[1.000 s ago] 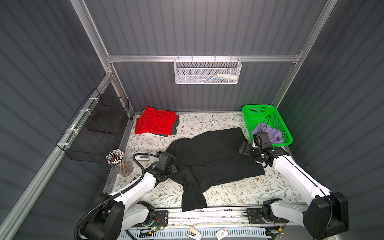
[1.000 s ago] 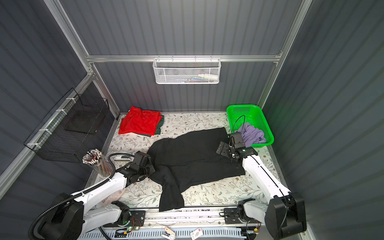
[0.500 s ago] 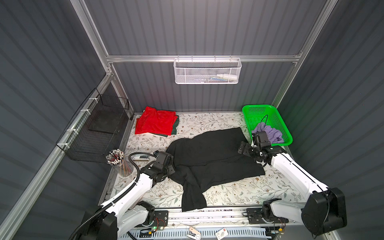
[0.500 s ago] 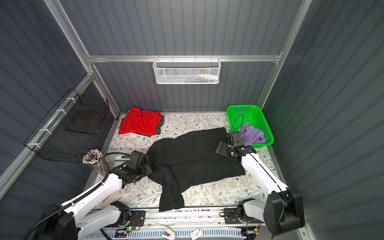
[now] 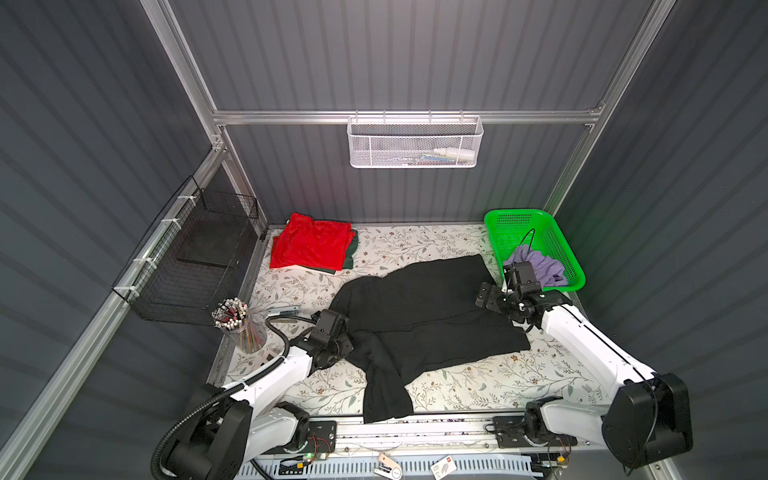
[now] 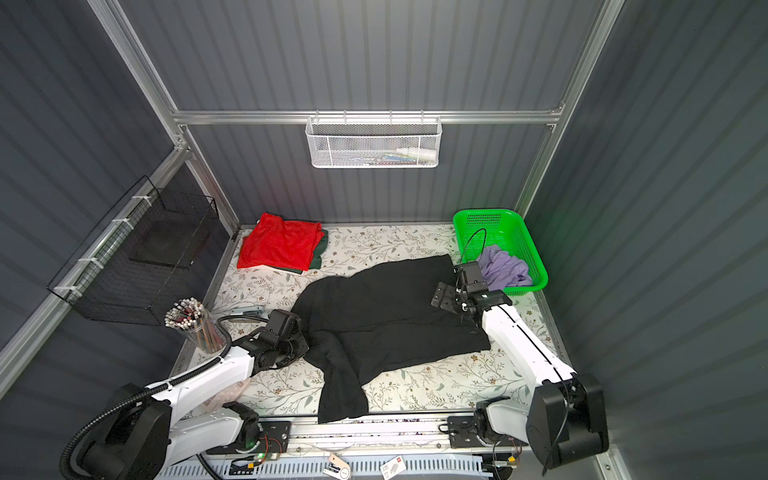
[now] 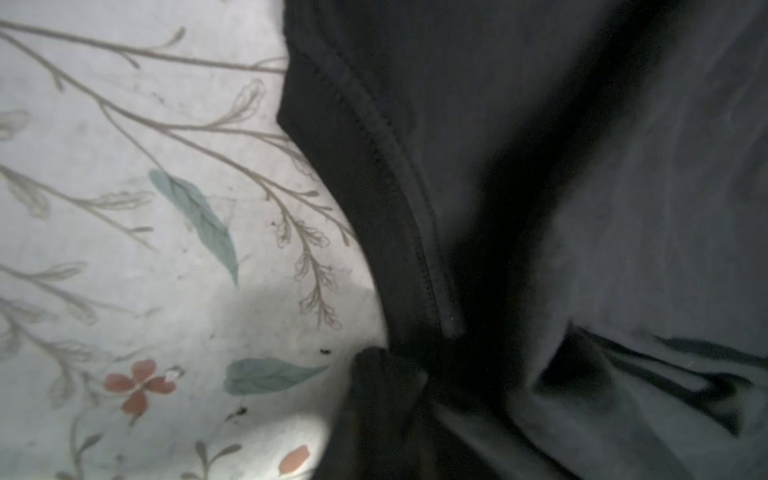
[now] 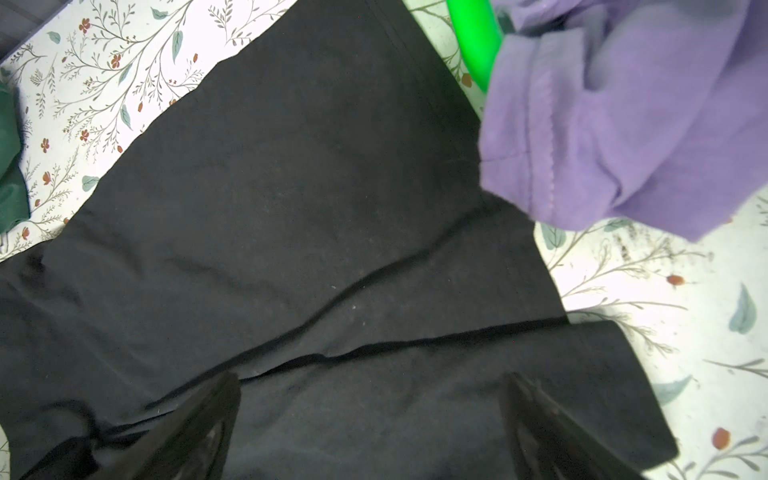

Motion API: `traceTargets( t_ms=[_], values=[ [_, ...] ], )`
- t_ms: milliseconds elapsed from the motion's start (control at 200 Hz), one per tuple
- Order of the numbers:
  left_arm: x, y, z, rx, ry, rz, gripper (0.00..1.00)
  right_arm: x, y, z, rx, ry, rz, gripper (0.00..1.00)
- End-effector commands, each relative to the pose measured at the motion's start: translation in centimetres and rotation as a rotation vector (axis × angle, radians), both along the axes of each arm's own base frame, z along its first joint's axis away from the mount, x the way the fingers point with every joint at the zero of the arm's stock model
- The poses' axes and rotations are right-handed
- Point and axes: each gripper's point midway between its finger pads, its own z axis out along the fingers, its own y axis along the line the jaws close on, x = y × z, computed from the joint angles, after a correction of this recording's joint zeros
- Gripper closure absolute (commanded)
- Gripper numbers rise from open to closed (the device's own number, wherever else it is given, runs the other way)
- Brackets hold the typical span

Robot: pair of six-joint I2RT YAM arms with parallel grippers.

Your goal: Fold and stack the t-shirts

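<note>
In both top views the black t-shirt point(image 5: 419, 316) lies spread but rumpled across the middle of the tabletop point(image 5: 457, 386), with one part trailing to the near edge. The red t-shirt point(image 5: 309, 243) sits folded on the dark green t-shirt point(image 5: 352, 254) in the far left corner, and the lavender t-shirt point(image 5: 540, 268) lies bunched in the green basket point(image 5: 515, 218). The left gripper point(image 5: 350, 350) meets the black shirt's left edge, and the right gripper point(image 5: 488, 299) hovers over its right side. Left wrist view: the gripper point(image 7: 386, 374), still slightly open, is closing by the stitched hem, and creases run through the cloth. Right wrist view: the fingers point(image 8: 199, 424) stand spread wide above flat black cloth and hold nothing; lavender cloth drapes over the basket rim nearby. By this evidence you are on the third shirt, flattening it before its first fold. Your next move likely calls for a matching grasp on the right edge, then an even outward pull to smooth the cloth.
</note>
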Motion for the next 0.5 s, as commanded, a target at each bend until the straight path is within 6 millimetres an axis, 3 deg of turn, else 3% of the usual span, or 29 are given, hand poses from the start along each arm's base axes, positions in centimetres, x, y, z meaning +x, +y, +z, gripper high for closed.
traceTargets(
  t_ms=[0,180,495],
  values=[
    [0.3,0.6,0.8,0.030,-0.009,0.017,1.00,0.2,-0.1,0.6,-0.014,-0.012,0.001,0.01],
    [0.2,3.6,1.9,0.175,-0.032,0.074,1.00,0.1,-0.2,0.2,-0.020,-0.004,0.001,0.01],
    [-0.4,8.8,4.6,0.363,-0.042,0.173,1.00,-1.0,-1.7,-3.3,-0.099,0.124,-0.053,0.01]
  ],
)
